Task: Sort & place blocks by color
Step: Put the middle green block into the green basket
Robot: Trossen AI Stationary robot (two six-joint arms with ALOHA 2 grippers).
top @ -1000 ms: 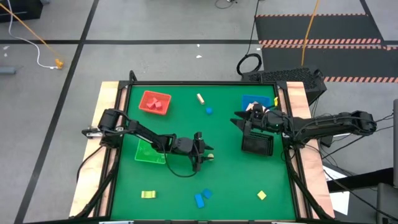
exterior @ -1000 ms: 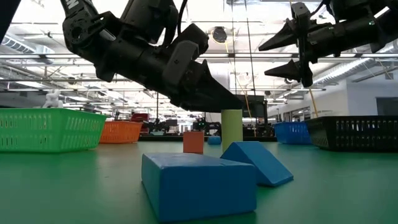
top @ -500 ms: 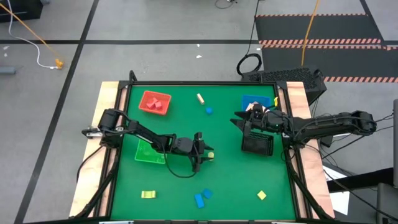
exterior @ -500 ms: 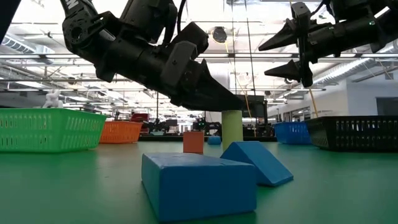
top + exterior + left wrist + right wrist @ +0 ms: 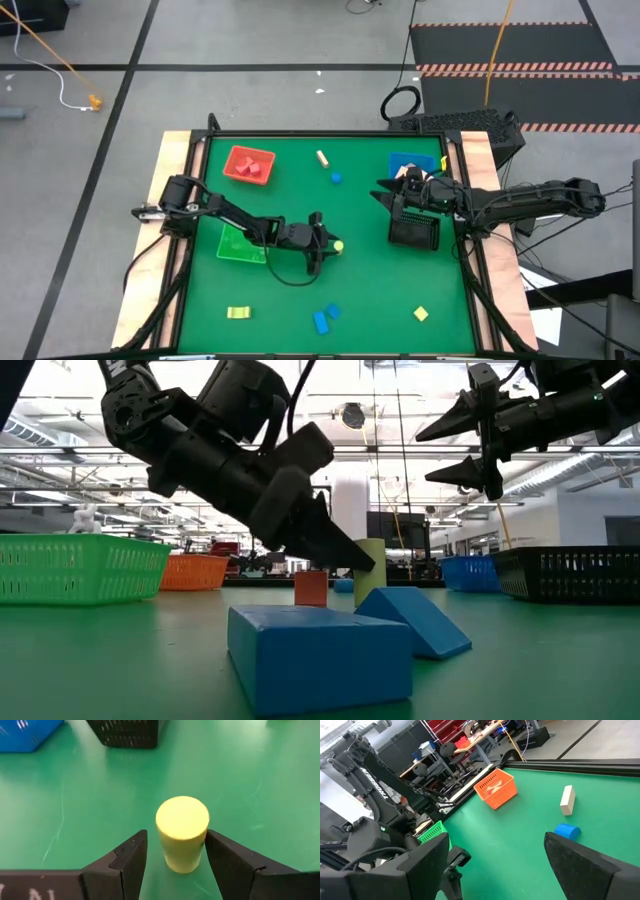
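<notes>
Green table (image 5: 380, 290): left gripper (image 5: 176, 857) straddles yellow cylinder (image 5: 182, 832).

Little can be read here. In the right wrist view, white capital lettering runs along the left arm's dark upper link (image 5: 371, 782), too slanted and small to spell out. In the left wrist view, pale marks sit on the left gripper's (image 5: 182, 865) body, cut off and illegible.

High view angled down; low view level, near blue block (image 5: 318, 658); both show yellow cylinder (image 5: 339, 245).
</notes>
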